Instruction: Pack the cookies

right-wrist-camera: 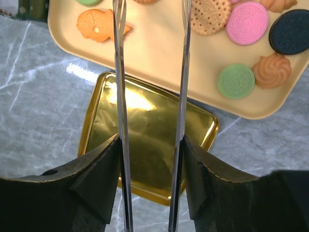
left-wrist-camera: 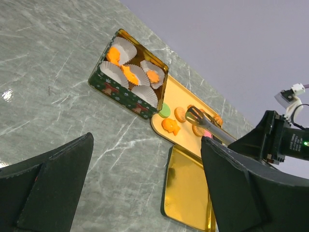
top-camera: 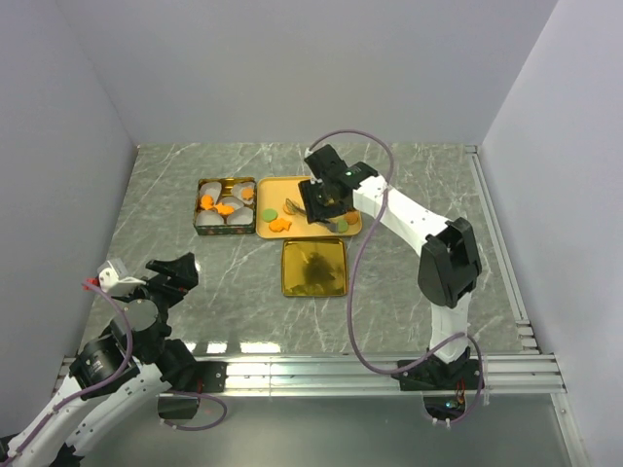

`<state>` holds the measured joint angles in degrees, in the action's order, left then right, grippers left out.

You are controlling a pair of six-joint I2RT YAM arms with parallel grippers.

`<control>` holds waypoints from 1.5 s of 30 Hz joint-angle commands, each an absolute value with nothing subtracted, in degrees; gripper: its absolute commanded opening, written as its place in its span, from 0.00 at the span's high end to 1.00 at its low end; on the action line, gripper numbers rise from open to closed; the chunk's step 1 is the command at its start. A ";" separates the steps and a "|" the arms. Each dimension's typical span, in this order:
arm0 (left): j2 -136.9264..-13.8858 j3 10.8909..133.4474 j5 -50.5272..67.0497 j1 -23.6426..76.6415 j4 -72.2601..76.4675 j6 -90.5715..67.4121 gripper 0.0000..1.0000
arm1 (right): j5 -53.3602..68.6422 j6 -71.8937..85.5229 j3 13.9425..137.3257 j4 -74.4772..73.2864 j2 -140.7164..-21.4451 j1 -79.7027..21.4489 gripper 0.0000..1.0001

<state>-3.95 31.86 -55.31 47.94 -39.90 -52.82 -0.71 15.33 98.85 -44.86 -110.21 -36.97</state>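
The cookies lie on a yellow tray [top-camera: 343, 226]: an orange fish [right-wrist-camera: 96, 24], a tan round [right-wrist-camera: 209, 15], a pink round [right-wrist-camera: 247, 22], a dark round [right-wrist-camera: 291, 31], a green round [right-wrist-camera: 235, 81] and a tan swirl [right-wrist-camera: 272, 69]. A few orange cookies [left-wrist-camera: 129, 73] sit in white paper cups in the green tin [top-camera: 225, 231]. My right gripper [right-wrist-camera: 150, 145] holds metal tongs [right-wrist-camera: 119, 72] and hovers over the tray [top-camera: 326, 199]. The tong arms stand apart and their tips [left-wrist-camera: 193, 115] hang over the tray's cookies. My left gripper [left-wrist-camera: 147, 145] is open and empty, near the table's front left [top-camera: 175, 277].
The tin's gold lid [top-camera: 313, 267] lies upside down just in front of the tray, and it also shows in the right wrist view [right-wrist-camera: 145, 130]. The tin stands touching the tray's left side. Grey walls close in the marble table on three sides.
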 commanded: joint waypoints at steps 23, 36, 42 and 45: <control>-1.76 32.70 -55.81 48.25 -38.58 -53.09 0.01 | -4.48 13.36 119.36 -54.76 -124.10 -39.73 0.37; -1.41 32.61 -55.90 48.25 -38.41 -53.09 0.00 | -4.48 13.36 121.38 -56.34 -126.04 -40.69 0.47; -1.23 32.61 -56.07 48.25 -38.67 -53.35 0.01 | -4.83 13.62 121.73 -56.60 -126.30 -40.69 0.55; -1.23 32.61 -56.07 48.25 -38.58 -53.26 0.01 | -5.71 13.89 123.04 -57.39 -126.74 -40.69 0.56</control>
